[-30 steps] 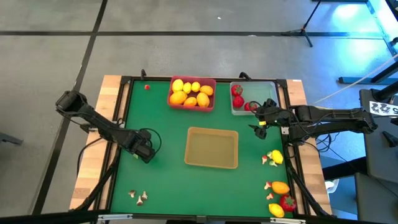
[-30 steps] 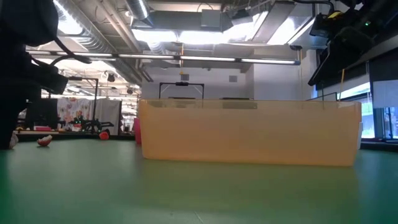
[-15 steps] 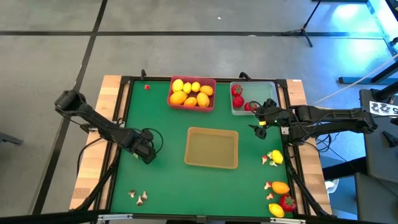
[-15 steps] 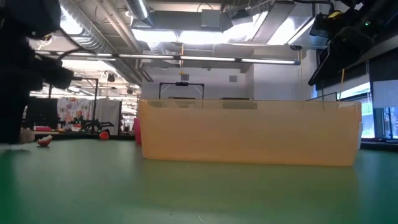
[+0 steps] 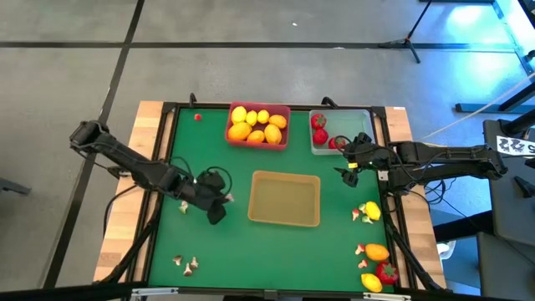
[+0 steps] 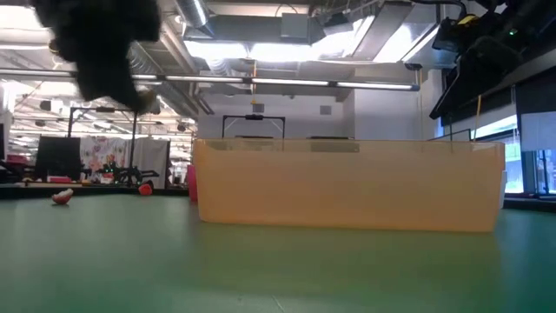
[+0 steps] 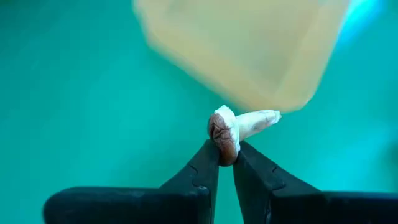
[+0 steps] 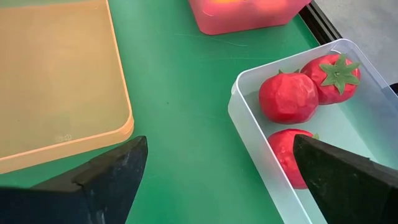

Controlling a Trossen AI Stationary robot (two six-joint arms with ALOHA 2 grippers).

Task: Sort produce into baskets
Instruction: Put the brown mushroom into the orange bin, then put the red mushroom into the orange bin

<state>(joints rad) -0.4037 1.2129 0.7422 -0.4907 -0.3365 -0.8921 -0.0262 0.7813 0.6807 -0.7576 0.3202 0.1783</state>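
My left gripper (image 5: pixel 222 203) hovers just left of the empty tan tray (image 5: pixel 285 199), shut on a small mushroom (image 7: pixel 231 129) with a brown cap and a white stem. In the low view it is a dark blur (image 6: pixel 104 43) up high. My right gripper (image 5: pixel 349 160) is open and empty at the near end of the clear tray (image 5: pixel 363 118). That tray holds red fruits with green tops (image 8: pixel 289 96). The pink-red tray (image 5: pixel 258 142) at the far side holds yellow and orange lemons (image 5: pixel 257 124). My left gripper pinches the mushroom's brown cap (image 7: pixel 222 142) between its two fingertips, only at their free ends. The white stem (image 7: pixel 256 120) sticks out sideways past the fingers. The mushroom is lifted clear of the table.
Loose mushrooms (image 5: pixel 185 264) lie near the front left. One more mushroom (image 6: pixel 61 197) shows far left in the low view. A lemon with mushrooms (image 5: pixel 368 211), an orange lemon (image 5: pixel 376 251), a red fruit (image 5: pixel 386 272) and a yellow lemon (image 5: pixel 370 284) lie at the front right. A small red bit (image 5: pixel 197 116) sits at the far left.
My left gripper has risen and gone toward the table's right edge, up to the tan tray's left side, carrying the mushroom clear of the table. My right arm has kept still.
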